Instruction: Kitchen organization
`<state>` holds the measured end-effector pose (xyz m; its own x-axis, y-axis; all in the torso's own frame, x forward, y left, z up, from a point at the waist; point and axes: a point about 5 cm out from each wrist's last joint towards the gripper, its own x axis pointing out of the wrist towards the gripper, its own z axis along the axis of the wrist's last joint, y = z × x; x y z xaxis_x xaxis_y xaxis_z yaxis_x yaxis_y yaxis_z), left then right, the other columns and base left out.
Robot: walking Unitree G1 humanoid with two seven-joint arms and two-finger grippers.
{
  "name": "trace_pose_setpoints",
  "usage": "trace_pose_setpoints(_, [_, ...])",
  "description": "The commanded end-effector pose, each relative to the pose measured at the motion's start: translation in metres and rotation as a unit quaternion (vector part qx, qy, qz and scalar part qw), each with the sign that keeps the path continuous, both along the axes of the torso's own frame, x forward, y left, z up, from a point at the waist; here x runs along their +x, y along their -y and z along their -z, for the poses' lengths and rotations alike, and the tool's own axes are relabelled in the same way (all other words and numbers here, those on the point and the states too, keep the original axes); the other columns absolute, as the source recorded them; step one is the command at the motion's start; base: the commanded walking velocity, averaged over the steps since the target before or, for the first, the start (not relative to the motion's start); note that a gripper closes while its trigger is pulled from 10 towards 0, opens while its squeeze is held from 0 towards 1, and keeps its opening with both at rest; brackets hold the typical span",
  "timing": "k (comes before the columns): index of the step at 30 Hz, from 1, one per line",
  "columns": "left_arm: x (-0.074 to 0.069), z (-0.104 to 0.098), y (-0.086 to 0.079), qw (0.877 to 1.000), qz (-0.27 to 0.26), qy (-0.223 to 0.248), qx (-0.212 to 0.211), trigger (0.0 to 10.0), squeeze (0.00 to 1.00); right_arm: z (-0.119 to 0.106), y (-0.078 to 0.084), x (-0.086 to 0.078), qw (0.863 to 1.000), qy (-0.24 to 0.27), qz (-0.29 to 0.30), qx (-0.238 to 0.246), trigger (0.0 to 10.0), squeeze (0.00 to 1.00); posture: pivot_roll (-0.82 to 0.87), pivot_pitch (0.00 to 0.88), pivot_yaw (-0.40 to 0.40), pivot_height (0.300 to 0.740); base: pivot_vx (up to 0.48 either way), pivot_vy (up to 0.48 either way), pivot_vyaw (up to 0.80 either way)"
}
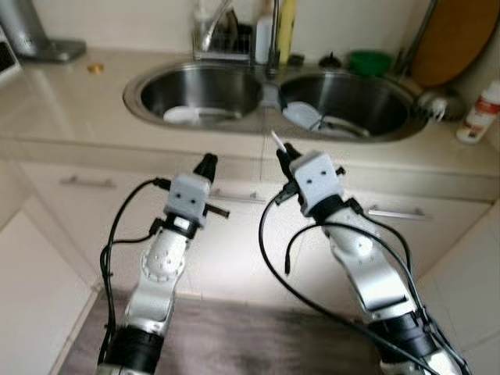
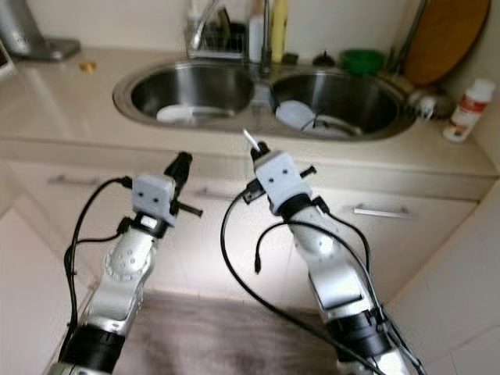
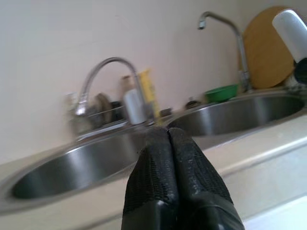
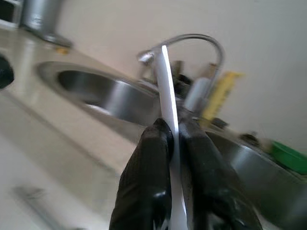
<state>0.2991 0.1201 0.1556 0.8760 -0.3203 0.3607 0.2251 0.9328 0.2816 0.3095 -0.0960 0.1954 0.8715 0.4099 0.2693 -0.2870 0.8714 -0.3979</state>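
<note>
My right gripper (image 1: 287,151) is shut on a thin white utensil (image 4: 167,91), which sticks up past the fingertips; its tip (image 1: 276,141) points toward the sink. It hovers in front of the counter edge, below the divide of the double sink (image 1: 269,95). To its left my left gripper (image 1: 207,165) is at a similar height, fingers pressed together with nothing between them (image 3: 168,138). A white plate (image 1: 184,116) lies in the left basin, and pale dishes (image 1: 306,116) lie in the right basin.
Behind the sink stand a dish rack (image 1: 223,39), a yellow bottle (image 1: 287,27), a green bowl (image 1: 369,61) and a wooden board (image 1: 453,39). A white red-labelled bottle (image 1: 478,113) is on the counter at right. Drawer handles (image 1: 394,212) face me; the floor is wood-look.
</note>
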Motion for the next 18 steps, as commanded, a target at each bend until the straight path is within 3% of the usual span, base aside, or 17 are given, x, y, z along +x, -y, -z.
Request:
trace_pose_setpoints(1, [0.0,-0.0033,0.0094,1.0,0.016,0.005,0.001,10.0,0.0,-0.0171,0.0041,-0.0001,0.999,0.028,0.003,0.016,10.0,0.0,-0.08,0.0,-0.027,0.74,0.379,0.0,0.0])
trace_pose_setpoints(13, [0.0001,-0.0046,0.0067,1.0,0.009,0.011,0.001,10.0,0.0,-0.0219,-0.0027,-0.0027,0.999,0.041,-0.014,0.013,10.0,0.0,-0.07,0.0,-0.029,0.74,0.472,0.0,0.0])
trace_pose_setpoints(18, [0.0003,-0.0054,0.0064,1.0,0.008,0.014,0.002,10.0,0.0,-0.0212,-0.0036,-0.0032,0.999,0.039,-0.016,0.016,10.0,0.0,-0.07,0.0,-0.027,0.74,0.48,0.0,0.64])
